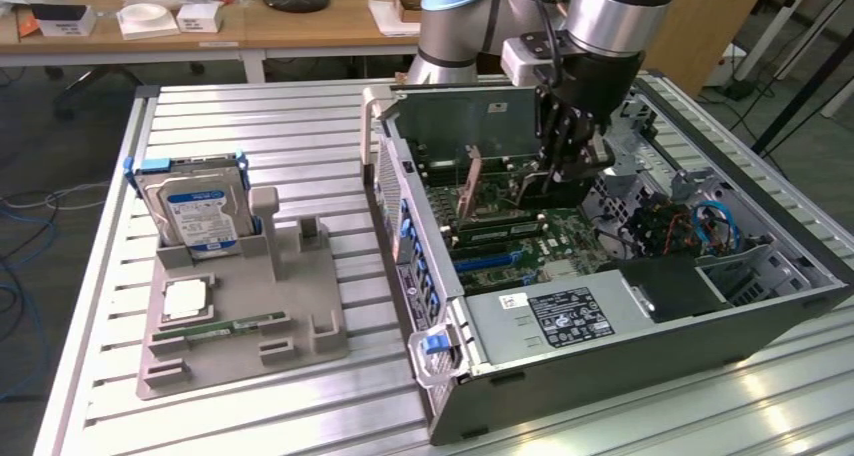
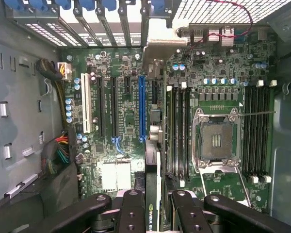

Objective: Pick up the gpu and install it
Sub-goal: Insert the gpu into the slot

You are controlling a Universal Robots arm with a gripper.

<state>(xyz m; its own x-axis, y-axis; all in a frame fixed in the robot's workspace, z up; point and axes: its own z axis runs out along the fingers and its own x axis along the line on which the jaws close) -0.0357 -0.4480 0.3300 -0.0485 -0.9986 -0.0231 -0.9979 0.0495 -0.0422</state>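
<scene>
The open computer case (image 1: 801, 266) lies on its side on the slatted table, and my gripper (image 1: 566, 171) reaches down into it over the motherboard (image 1: 534, 231). In the wrist view the gripper (image 2: 153, 216) is shut on the gpu (image 2: 152, 167). The card shows edge-on as a thin dark board running between the black fingers (image 2: 131, 211). Its silver end bracket (image 2: 160, 46) is away from the case's rear slot openings. The card hangs over the black slot beside the long blue slot (image 2: 142, 109). Whether it touches that slot I cannot tell.
On the exterior view's left a grey fixture (image 1: 314, 321) holds a silver hard drive (image 1: 200, 211), a CPU (image 1: 184, 298) and a green RAM stick (image 1: 220, 328). Inside the case are the power supply (image 1: 561, 311), bundled cables (image 1: 701, 226) and the empty CPU socket (image 2: 217, 138).
</scene>
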